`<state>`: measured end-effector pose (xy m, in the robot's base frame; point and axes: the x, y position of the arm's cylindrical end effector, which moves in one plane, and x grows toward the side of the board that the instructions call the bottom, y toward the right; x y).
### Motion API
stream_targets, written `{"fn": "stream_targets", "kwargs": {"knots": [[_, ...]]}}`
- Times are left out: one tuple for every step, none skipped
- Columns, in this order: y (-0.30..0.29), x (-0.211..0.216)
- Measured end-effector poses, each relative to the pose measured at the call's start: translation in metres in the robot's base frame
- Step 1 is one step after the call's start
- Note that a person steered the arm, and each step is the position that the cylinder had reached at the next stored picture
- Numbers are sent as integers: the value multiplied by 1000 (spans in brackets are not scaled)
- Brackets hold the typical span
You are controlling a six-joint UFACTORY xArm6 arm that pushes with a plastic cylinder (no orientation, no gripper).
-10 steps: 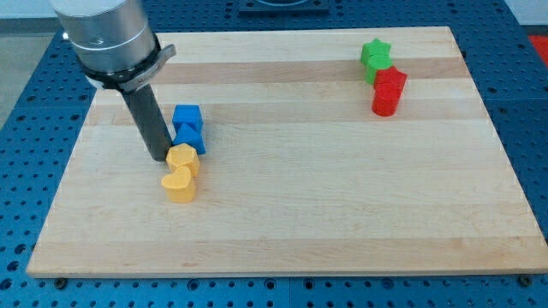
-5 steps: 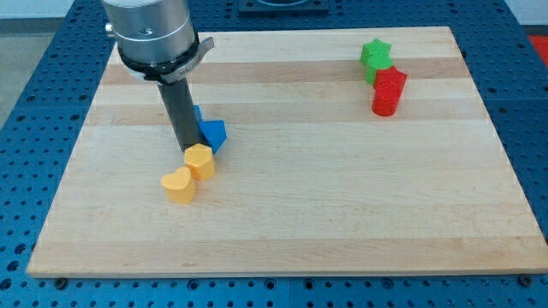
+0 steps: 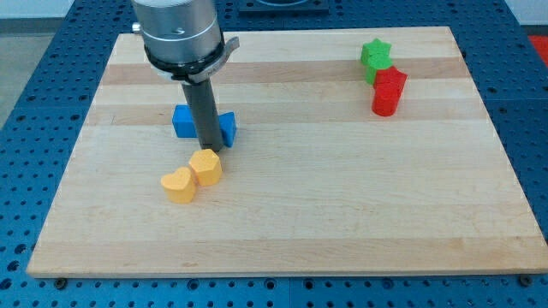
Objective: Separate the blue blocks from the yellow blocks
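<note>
My tip rests on the board between two blue blocks and just above the yellow pair. One blue block sits to the rod's left, the other blue block to its right, both partly hidden by the rod. A yellow hexagonal block lies just below the tip. A yellow heart-shaped block touches it at the lower left.
A green star-shaped block and a red block sit together at the view's upper right. The wooden board lies on a blue perforated table.
My tip has moved to the view's right, passing between the blue blocks and the yellow ones. The blue blocks have split apart to either side of the rod. The yellow hexagon has shifted slightly right.
</note>
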<state>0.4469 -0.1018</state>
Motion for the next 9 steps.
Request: {"fn": "stream_targets", "kwargs": {"knots": [[0, -5], [0, -4], [16, 11], [32, 4], [31, 1], [31, 1], [27, 2], [27, 2], [26, 2]]}}
